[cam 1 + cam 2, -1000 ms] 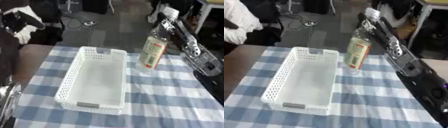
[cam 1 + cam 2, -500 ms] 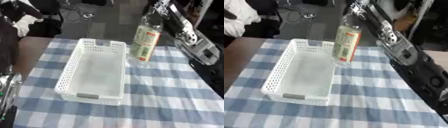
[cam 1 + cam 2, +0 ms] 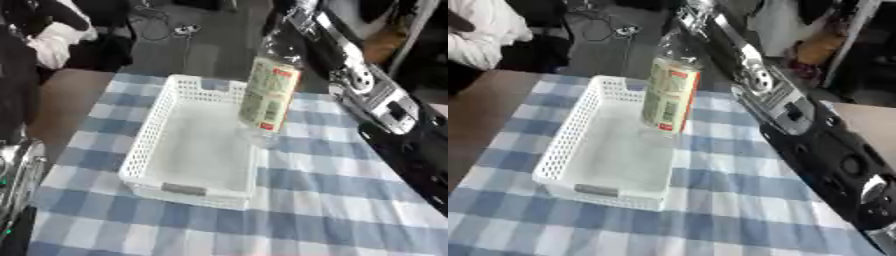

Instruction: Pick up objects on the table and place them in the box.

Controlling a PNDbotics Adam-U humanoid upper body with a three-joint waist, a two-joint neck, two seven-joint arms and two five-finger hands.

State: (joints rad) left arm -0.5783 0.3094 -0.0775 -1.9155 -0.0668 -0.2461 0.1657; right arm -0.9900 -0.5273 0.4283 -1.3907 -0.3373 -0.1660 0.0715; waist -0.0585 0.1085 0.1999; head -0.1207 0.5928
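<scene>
1. Right robot hand (image 3: pixel 293 15) hard to make out: blurred, at the top edge, at the bottle's neck; the fingers are closed on the neck, holding the bottle.
2. Right arm (image 3: pixel 798 115) stretched as a long black and silver diagonal from the lower right corner up to the top centre, cut off by the frame edge at the bottom right.
3. Bottle (image 3: pixel 269 95) clear, with a pale label carrying a red patch near the top; cap and neck lost in blur against the hand.
4. Bottle tilted, top leaning toward the right arm, its bottom end above the right-hand rim of the basket, over the seam between basket and cloth; whether the bottom touches the rim or hangs just over it cannot be told.
5. Basket (image 3: pixel 149 150) white, perforated, rectangular, lying lengthwise on the checked cloth, nothing visible inside; a grey handle tab on its near wall.
6. Surface (image 3: pixel 332 200) covered by a blue-and-white checked cloth, cropped at the bottom and right edges.
7. Left robot hand (image 3: pixel 16 175) only partly seen at the lower left edge in the left eye view, a silver and dark shape cut off by the frame; finger pose not readable.
8. Beyond the far edge, dark floor and blurred clutter.
</scene>
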